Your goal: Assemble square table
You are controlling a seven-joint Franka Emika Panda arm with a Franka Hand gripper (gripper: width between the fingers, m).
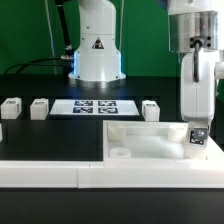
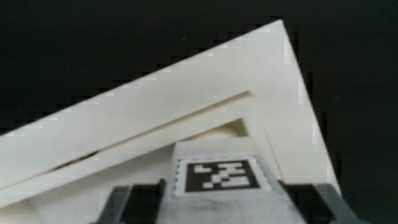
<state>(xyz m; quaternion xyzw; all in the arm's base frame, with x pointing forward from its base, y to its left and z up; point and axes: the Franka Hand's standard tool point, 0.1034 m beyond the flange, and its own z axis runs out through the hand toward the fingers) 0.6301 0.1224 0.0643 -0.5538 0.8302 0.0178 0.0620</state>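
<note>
**A:** How far along is the table?

**B:** Barely begun, I'd judge. The large white plastic square slab with a raised rim [image 1: 150, 138] lies flat, nearer the camera than the marker board [image 1: 105, 107] and toward the exterior view's right of it. No leg visibly stands finished in it. The round socket [image 1: 120, 155] at the slab corner closest below the marker board is empty.

**A:** And the gripper?

**B:** The gripper [image 1: 197, 138] has its jaws clenched on one small white block leg with a black-and-white tag [image 2: 217, 176]. It holds the leg upright at the slab corner farthest to the exterior view's right of the marker board. I cannot tell whether the leg is seated in a socket yet.

**A:** Counts?

**B:** One slab. Four legs: the held one and three loose. A first loose leg [image 1: 12, 104] and a second leg [image 1: 40, 107] sit to the exterior view's left of the marker board, and a third leg [image 1: 150, 108] sits just beside its right end. A long white rail [image 1: 50, 172] lies nearer the camera than the marker board. So I judge that all four legs are left to fit, this one first.
</note>
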